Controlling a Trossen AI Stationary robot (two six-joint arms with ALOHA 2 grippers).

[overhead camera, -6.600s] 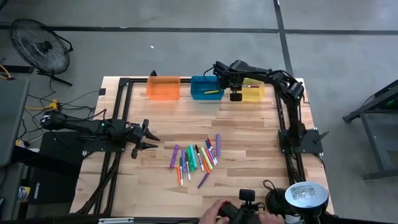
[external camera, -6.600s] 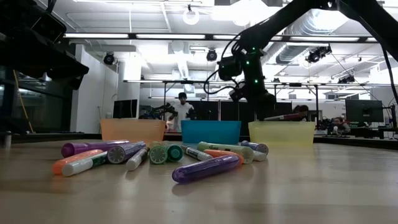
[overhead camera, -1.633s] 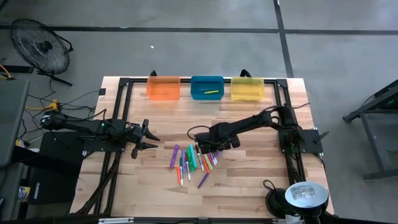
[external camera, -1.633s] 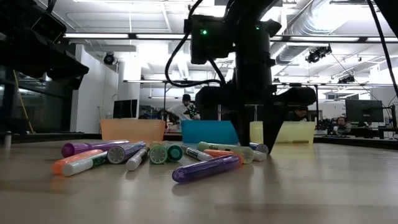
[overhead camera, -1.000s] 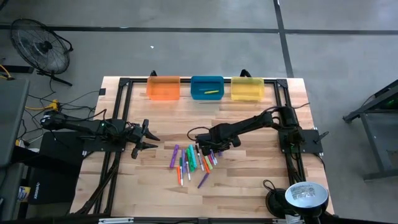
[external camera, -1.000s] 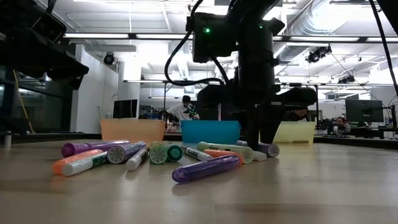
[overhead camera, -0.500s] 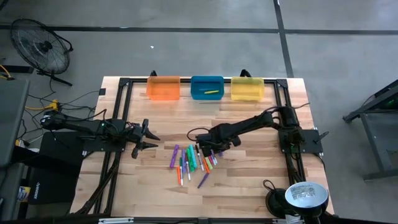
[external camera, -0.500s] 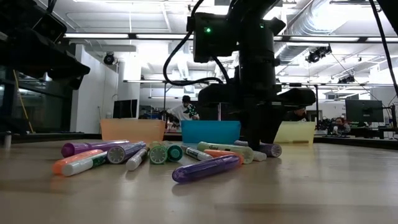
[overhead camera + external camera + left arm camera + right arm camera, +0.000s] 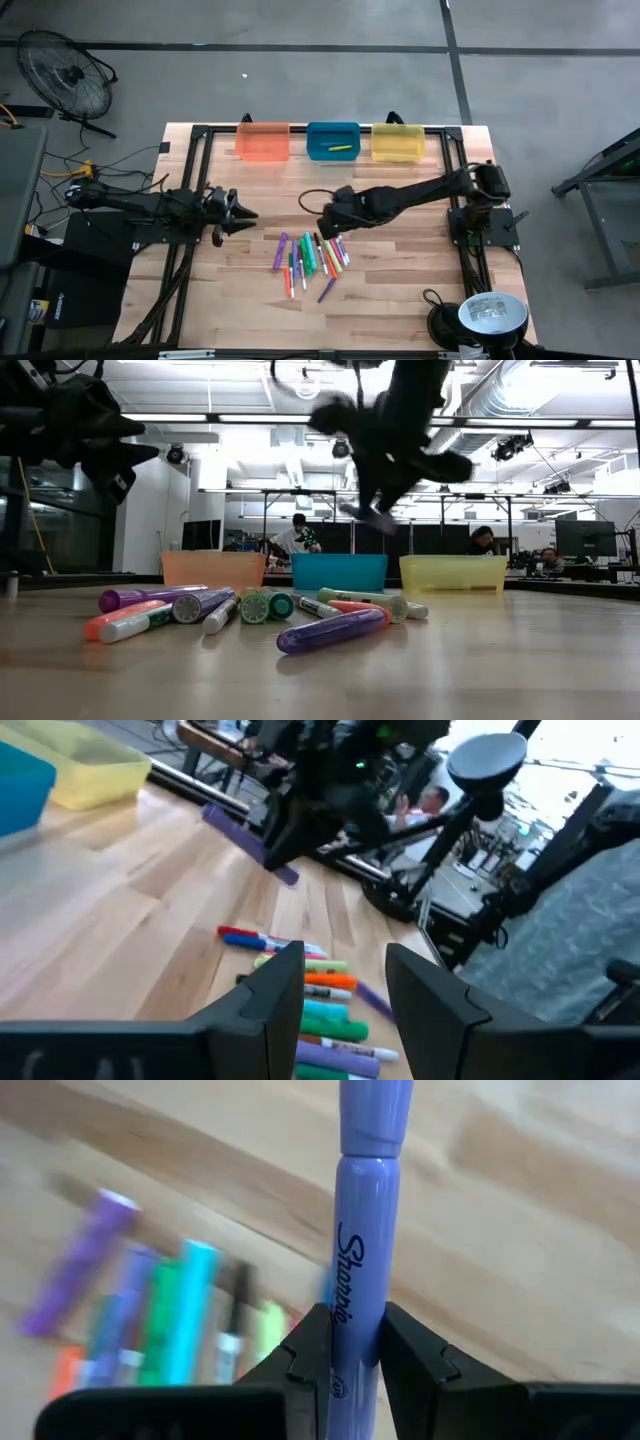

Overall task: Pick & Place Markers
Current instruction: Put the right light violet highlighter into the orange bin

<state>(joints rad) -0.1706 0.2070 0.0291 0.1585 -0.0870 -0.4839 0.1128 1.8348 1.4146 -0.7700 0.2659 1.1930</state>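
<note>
Wooden table [image 9: 400,270], purple marker [image 9: 366,1220] lengthwise between right end effector [image 9: 356,1342] fingers

Grey concrete floor [image 9: 300,90], black fan [image 9: 68,75] top-left, ceiling lights [image 9: 300,417].

Right arm reaching across, left arm waiting.
Right arm stretched low from its base toward mid-surface, right pincer [image 9: 333,218] lifted clear of the wood, fingers [image 9: 305,1355] pinched on a purple marker [image 9: 362,1230] standing out past the tips. Left arm lying along the left side, left pincer [image 9: 240,214] parted, holding nothing, pointed toward the middle.
</note>
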